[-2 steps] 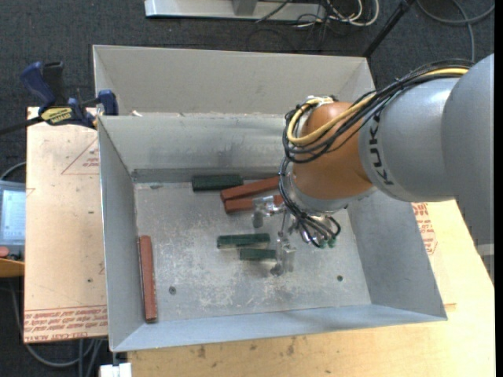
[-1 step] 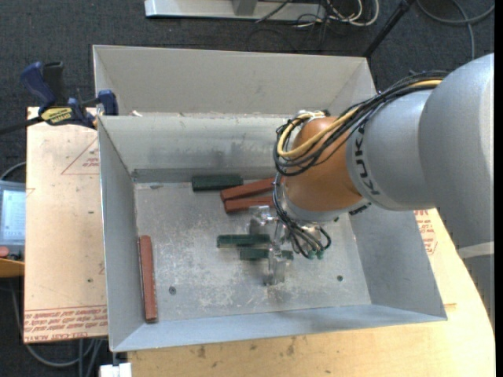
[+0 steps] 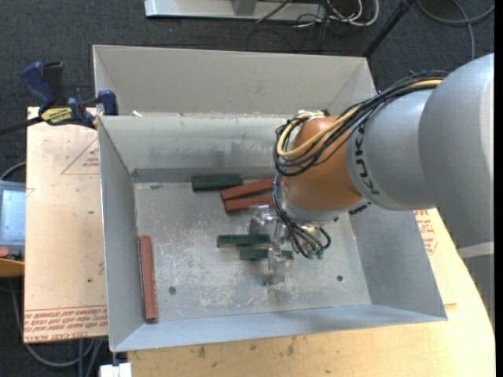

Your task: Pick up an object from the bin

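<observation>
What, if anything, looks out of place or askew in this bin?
Nothing looks damaged or spilled. Only the long reddish bar lies apart along the left wall, while the other blocks cluster near the tool.

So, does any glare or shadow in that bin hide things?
Camera view: the light falls soft and even on the bin floor, with no strong glare. Same view: the back wall carries a dim, dark reflection just above the dark green block, and no deep shadow covers anything lying there.
</observation>
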`<action>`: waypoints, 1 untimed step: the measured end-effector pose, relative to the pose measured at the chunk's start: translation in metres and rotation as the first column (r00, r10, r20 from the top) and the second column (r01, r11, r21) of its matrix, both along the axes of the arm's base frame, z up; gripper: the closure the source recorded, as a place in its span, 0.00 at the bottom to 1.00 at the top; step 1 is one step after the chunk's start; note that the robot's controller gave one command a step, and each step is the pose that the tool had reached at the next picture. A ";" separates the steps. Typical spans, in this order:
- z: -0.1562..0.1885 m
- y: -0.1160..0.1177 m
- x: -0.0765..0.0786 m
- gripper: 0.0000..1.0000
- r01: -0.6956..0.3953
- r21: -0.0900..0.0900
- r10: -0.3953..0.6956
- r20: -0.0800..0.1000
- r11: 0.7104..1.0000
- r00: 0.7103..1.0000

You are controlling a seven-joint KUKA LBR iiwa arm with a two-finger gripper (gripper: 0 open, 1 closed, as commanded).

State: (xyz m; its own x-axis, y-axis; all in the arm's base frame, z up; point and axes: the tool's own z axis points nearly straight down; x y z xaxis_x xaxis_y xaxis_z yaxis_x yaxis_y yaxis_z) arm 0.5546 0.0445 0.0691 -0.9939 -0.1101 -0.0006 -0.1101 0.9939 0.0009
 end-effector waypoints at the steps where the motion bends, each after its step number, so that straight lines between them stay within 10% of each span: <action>1: 0.001 0.000 0.000 1.00 -0.001 0.000 0.001 0.001 1.000 1.000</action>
State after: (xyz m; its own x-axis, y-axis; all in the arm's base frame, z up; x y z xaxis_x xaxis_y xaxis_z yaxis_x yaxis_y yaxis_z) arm 0.5549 0.0448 0.0697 -0.9938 -0.1111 -0.0015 -0.1111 0.9938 0.0007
